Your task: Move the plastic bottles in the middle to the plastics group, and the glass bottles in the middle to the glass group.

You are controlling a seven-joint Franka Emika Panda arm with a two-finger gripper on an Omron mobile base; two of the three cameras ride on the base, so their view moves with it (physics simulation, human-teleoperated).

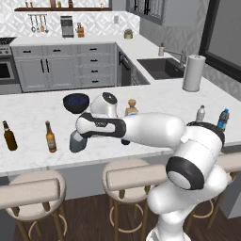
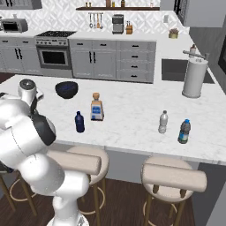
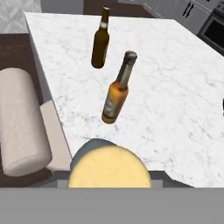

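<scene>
My gripper is shut on the squat grey-blue bottle, whose tan cap shows close up in the hand view. It is near the counter's front edge, just right of the two brown beer bottles, also seen ahead in the hand view. I cannot tell whether the held bottle touches the counter. The squarish pale bottle with cork stopper and the small navy bottle stand mid-counter. The two water bottles stand at the right.
A dark bowl sits behind the middle bottles. A paper towel roll and the sink are at the far right. Padded stools line the counter's front edge.
</scene>
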